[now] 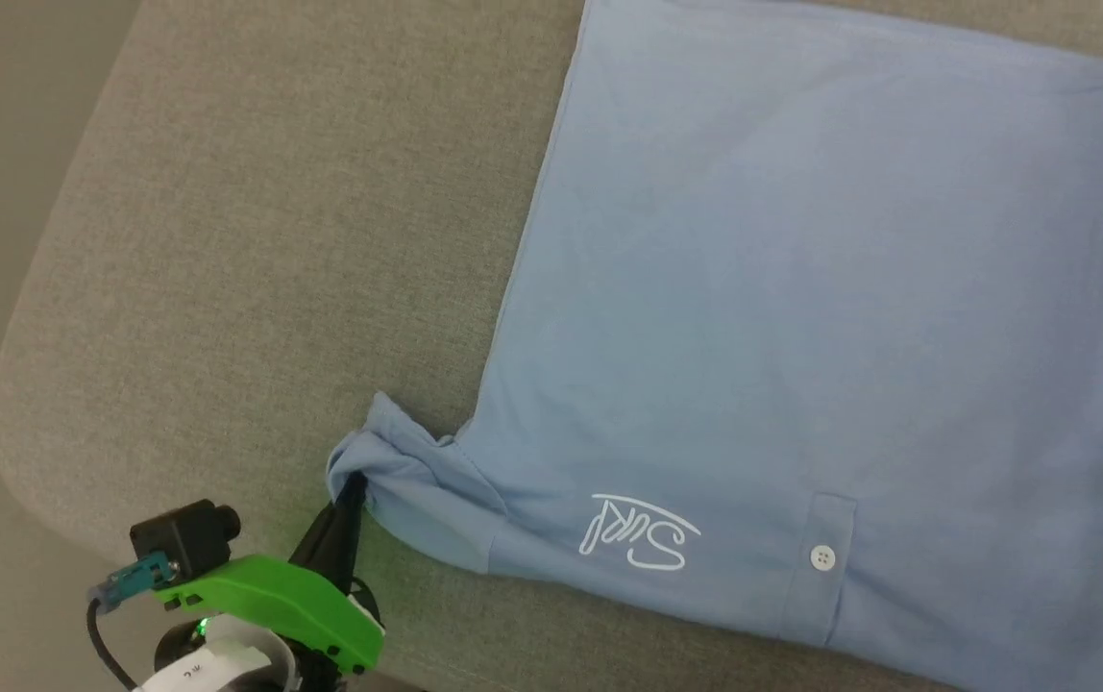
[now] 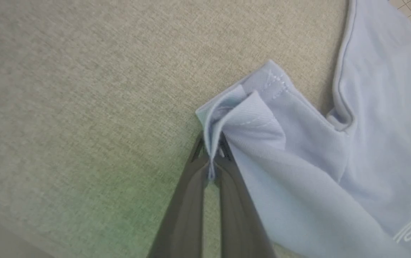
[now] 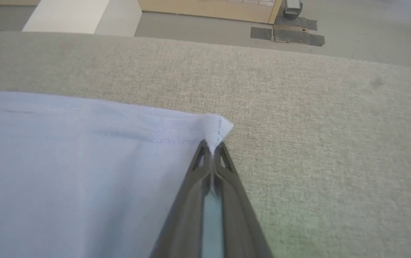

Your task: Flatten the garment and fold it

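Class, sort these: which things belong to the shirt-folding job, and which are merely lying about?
Job: light blue polo shirt; left gripper, shut on its sleeve; right gripper, shut on a hem corner; grey fabric tabletop.
Lying about: wooden panel; dark floor patches.

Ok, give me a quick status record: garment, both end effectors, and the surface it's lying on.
garment: light blue polo shirt, body mostly spread flat, front up
logo: white script, showing
button: white, showing
sleeve: bunched, not flattened
left end effector: shut on the sleeve's edge
right end effector: shut on a stitched corner of the garment
surface: grey-beige woven fabric top
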